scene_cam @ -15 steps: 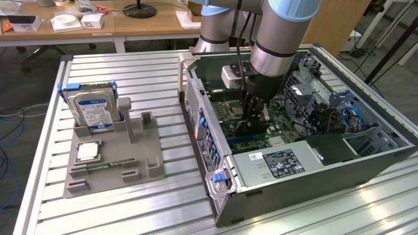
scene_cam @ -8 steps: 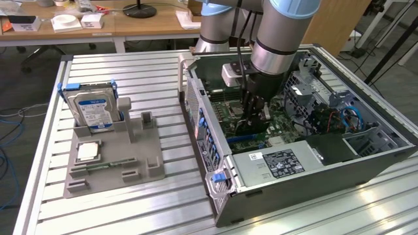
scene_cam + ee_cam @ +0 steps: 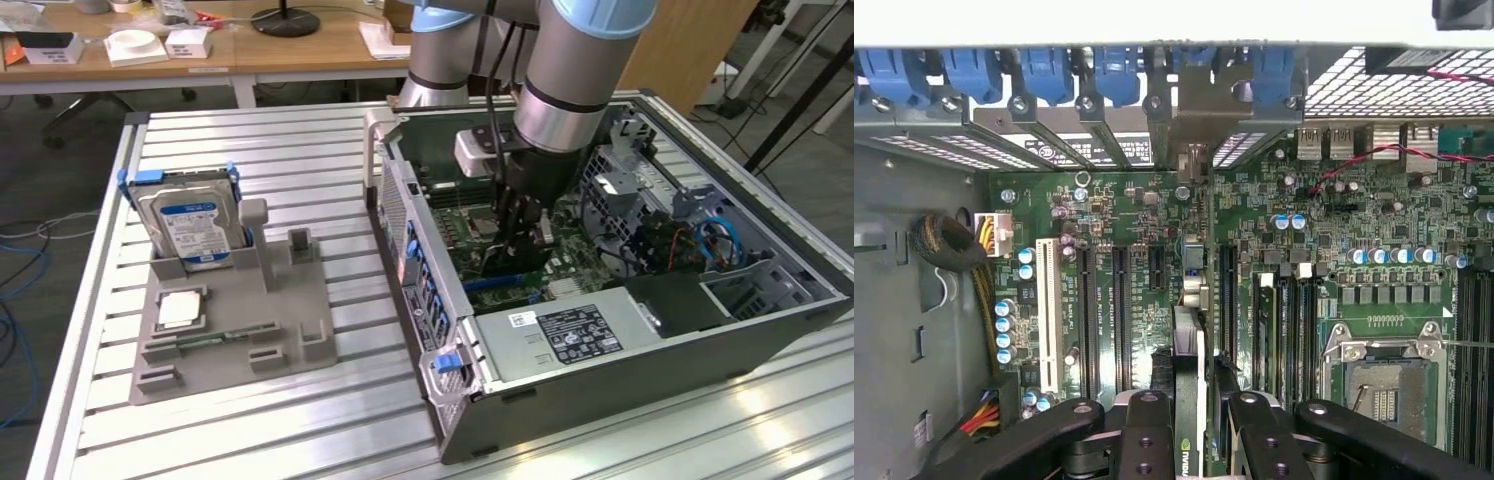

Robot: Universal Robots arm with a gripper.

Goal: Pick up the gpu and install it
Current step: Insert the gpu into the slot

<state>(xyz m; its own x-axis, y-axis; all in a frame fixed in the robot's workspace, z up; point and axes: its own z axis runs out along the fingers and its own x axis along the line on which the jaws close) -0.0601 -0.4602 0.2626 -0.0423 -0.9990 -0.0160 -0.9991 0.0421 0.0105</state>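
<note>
With the gpu point(image 3: 1194, 390) edge-on between them, the fingers point(image 3: 1146, 430) are opening from the card's two faces, and the gripper point(image 3: 1199, 440) is letting go of it upright at the motherboard point(image 3: 1354, 250) inside the case point(image 3: 441, 330). In the wrist view the card is running as a thin dark line away from the fingers toward the rear of the case, where its silver bracket point(image 3: 1199, 110) is sitting among the blue slot clips point(image 3: 1044, 70). The card is lying over the gap between the black expansion slots point(image 3: 1119, 310) and the memory slots point(image 3: 1284, 330); whether its edge is already in a slot cannot be told.

In the exterior view the arm point(image 3: 574, 80) is reaching straight down into the open case, with the gripper low over the board, left of the drive cage and above the power supply point(image 3: 574, 335).

Doing this step well is probably a matter of keeping the card square to the slot, holding its length parallel to the connector and its bracket lined up with the rear opening, so that both ends are going down evenly. A tilted card is likely to bind at one end or scrape nearby capacitors. The grip is opening, so it is no longer helping the push stay straight.

Left of the case, the hard drive point(image 3: 194, 220) is standing in the grey tray point(image 3: 227, 350).
</note>
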